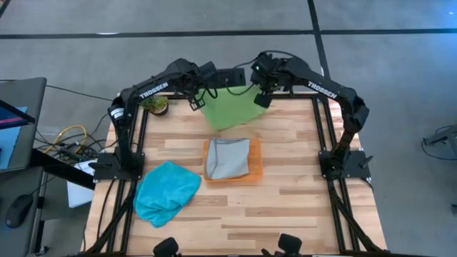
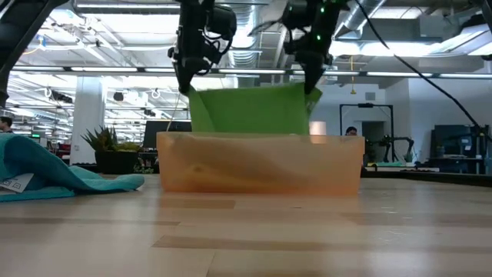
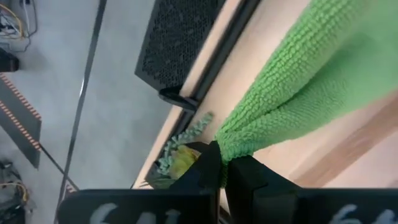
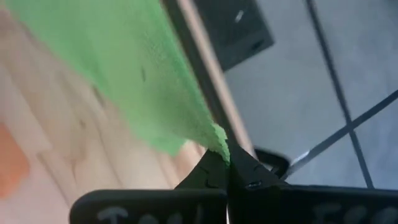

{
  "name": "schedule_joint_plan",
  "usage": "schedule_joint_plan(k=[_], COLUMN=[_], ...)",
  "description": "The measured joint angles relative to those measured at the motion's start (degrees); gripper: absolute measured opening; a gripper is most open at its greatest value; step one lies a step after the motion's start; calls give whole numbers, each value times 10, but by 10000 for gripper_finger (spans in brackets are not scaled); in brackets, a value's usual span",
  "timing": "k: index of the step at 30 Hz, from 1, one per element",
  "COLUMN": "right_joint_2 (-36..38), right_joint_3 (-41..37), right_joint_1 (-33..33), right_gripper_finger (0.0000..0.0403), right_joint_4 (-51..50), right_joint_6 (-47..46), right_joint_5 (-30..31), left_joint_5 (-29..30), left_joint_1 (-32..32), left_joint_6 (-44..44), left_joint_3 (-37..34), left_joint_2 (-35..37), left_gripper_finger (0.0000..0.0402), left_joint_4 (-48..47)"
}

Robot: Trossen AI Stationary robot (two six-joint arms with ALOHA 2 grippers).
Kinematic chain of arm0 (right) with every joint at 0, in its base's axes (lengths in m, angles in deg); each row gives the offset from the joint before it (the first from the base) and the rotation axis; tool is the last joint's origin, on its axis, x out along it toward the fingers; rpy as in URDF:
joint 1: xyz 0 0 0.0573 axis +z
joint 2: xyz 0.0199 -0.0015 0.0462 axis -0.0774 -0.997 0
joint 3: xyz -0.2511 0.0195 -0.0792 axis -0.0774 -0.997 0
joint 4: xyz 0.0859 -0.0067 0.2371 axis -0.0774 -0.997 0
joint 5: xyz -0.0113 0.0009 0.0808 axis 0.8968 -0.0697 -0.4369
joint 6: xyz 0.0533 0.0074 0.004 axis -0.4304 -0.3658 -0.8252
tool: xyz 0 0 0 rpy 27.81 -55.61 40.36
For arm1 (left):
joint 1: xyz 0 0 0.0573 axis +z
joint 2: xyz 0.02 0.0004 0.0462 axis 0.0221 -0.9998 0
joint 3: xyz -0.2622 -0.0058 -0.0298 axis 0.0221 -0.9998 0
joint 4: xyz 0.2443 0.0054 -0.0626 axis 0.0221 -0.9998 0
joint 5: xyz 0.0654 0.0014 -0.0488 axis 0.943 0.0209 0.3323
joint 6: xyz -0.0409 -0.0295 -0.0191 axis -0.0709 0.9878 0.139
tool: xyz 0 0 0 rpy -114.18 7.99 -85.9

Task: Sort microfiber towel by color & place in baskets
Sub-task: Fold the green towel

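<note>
Wooden counter (image 1: pixel 285 193), far edge: green towel (image 1: pixel 230 107) stretched between my two pincers, long axis running left-right.

Left pincer (image 1: pixel 193 102) is clamped on the towel's left corner, fingers pressed together on the cloth; right pincer (image 1: pixel 262 99) is clamped on the right corner the same way. Towel hangs off the counter from its top edge, raised above and behind the orange tray (image 1: pixel 254 170) in the low view, sloping down toward the tray side in the high view. Tray sits mid-counter, long side left-right, with a grey towel (image 1: pixel 228 158) lying in it. Teal towel (image 1: pixel 166 191) is crumpled on the counter left of the tray, apart from it. Small potted plant (image 1: pixel 156 105) sits at the far left corner, near my left pincer.
</note>
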Motion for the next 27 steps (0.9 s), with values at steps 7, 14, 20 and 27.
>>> schedule_joint_plan(k=[7, 14, 20, 27], right_joint_2=[-2, 19, 68, 82], right_joint_3=[-56, -59, -59, -59], right_joint_1=[24, 47, 46, 10], right_gripper_finger=[6, 6, 6, 6], right_joint_4=[-35, -108, -117, -64], right_joint_6=[-2, -28, -31, -32], right_joint_5=[0, 2, 2, 2], left_joint_5=[-48, -96, -82, -28], left_joint_1=[-44, -98, -128, -91], left_joint_6=[5, 20, -2, 2], left_joint_3=[-7, -7, -7, 3], left_joint_2=[0, 1, 1, 1], left_gripper_finger=[0, 0, 0, 0], left_joint_4=[-12, -37, -30, 21])
